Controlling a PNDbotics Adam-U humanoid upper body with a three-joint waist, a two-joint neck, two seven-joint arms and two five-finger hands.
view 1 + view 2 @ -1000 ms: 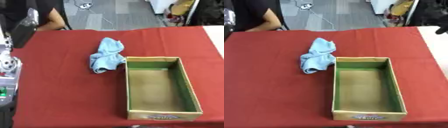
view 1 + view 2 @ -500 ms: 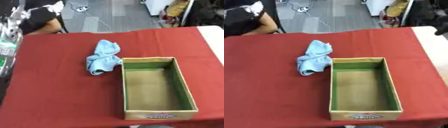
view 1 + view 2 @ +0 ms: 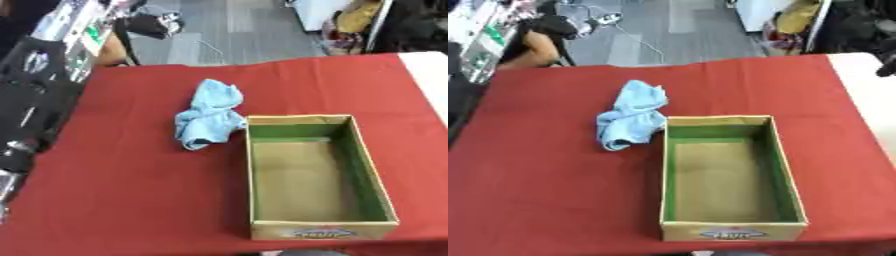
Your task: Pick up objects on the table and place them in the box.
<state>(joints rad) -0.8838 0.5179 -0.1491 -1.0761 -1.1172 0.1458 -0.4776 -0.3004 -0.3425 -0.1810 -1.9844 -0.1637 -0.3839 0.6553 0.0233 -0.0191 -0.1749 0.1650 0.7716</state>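
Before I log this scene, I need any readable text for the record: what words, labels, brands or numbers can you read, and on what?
Box: an oval label on its near outer wall, blue and red, too blurred to read.
Cloth: no text.
Red table cover: no text.
Nothing else legible shows.

A red tablecloth (image 3: 131, 200) covers the table, with grey floor (image 3: 684, 30) beyond its far edge.

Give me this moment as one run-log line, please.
cloth: on table, beside box | box: empty | hands: not in view | step: pick not yet begun
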